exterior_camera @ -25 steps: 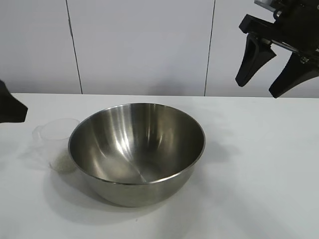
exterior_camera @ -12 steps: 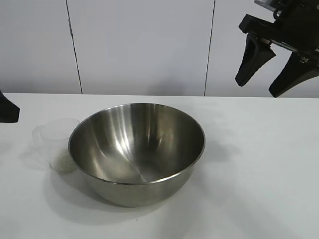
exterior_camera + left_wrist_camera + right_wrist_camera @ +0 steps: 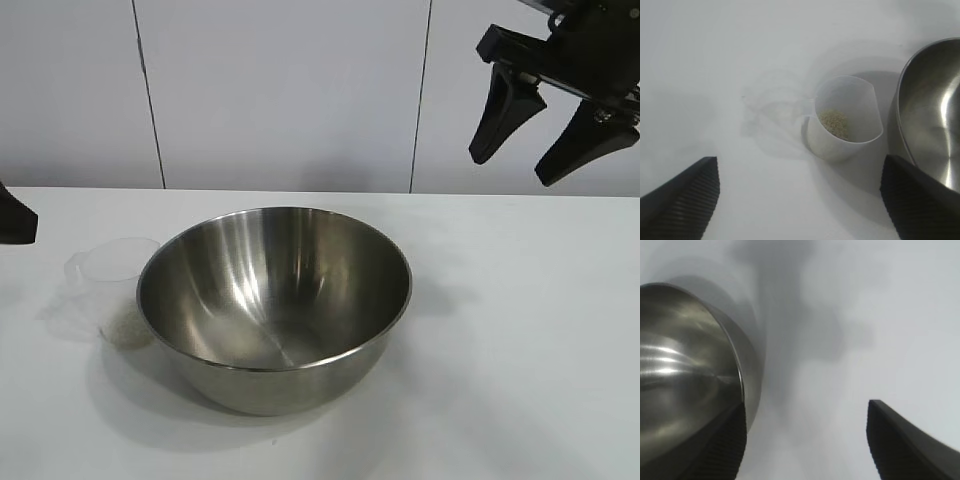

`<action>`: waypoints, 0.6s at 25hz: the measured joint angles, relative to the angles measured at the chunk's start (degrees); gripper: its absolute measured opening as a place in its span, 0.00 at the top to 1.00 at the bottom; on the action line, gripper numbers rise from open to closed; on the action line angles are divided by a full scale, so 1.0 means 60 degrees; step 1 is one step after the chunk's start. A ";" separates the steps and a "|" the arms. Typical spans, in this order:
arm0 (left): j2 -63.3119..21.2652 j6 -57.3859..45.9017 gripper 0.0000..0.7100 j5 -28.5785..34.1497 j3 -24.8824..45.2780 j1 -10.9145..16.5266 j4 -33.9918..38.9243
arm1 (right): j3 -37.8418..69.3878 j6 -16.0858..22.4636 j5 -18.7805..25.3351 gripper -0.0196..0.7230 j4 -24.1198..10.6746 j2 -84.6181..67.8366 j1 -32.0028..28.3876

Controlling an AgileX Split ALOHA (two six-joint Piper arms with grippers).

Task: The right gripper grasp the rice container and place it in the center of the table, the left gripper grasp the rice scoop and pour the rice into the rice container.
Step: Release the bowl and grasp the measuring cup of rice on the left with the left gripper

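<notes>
So, your bowl [image 3: 274, 305] already sits about mid-table [image 3: 520, 330], which reads as the first step done. That fits your right gripper [image 3: 527, 130] hanging high at two o'clock from the bowl, fingers spread, holding nothing, well apart from everything.

The scoop [image 3: 113, 290] stands upright at nine o'clock of the bowl, just beside its wall, with a small heap of rice [image 3: 834, 123] in the bottom. Your left gripper [image 3: 800, 200] hovers on the scoop's far side from the bowl, fingers wide apart and empty, probably lining up a grasp.

Mind the bowl's rim: it crowds the scoop on one side, so a finger going in there has little room. The handle faces away from the bowl, the freer side.
</notes>
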 joint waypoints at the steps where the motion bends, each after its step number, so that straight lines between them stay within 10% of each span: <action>1: 0.0000 -0.0035 0.11 0.0023 0.0000 0.0000 0.0000 | 0.0000 0.0000 -0.0215 0.34 0.0000 0.0000 0.0000; 10: 0.0000 -0.0098 0.12 0.0513 0.0000 0.0000 0.0106 | 0.0000 0.0000 -0.2296 0.34 0.0037 0.0000 0.0000; 15: 0.0000 -0.2921 0.12 0.0443 0.0000 0.0000 0.3033 | 0.0000 0.0000 -0.3247 0.34 0.0068 0.0000 0.0000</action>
